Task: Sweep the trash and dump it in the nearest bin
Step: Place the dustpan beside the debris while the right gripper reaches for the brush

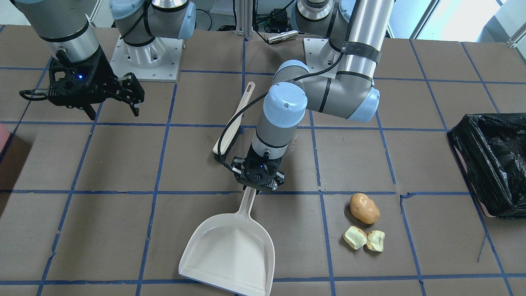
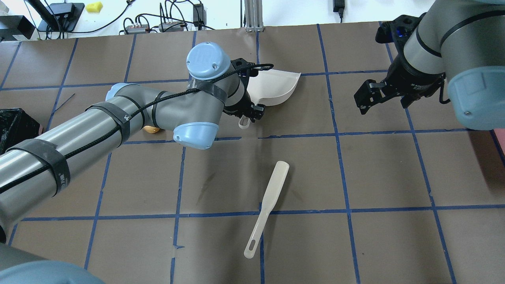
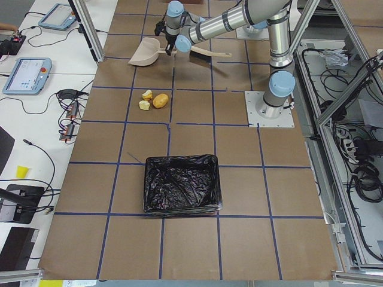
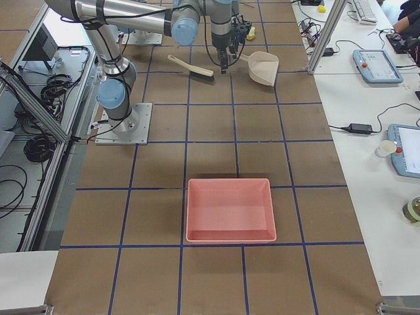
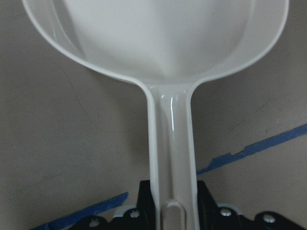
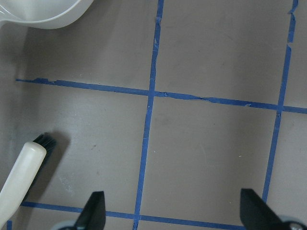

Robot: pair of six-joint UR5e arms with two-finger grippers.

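Observation:
The trash lies together on the table: an orange-tan oval lump and two pale yellow-green chunks, also in the exterior left view. A cream dustpan sits to the left of them in the front-facing view, apart from them. My left gripper is shut on the dustpan handle. My right gripper is open and empty, raised over bare table, its fingertips wide apart. The bin, lined with a black bag, stands beyond the trash.
A cream brush lies on the table between the arms, behind the left gripper. A pink tray stands toward the robot's right end of the table. Cables and devices lie past the table's far edge.

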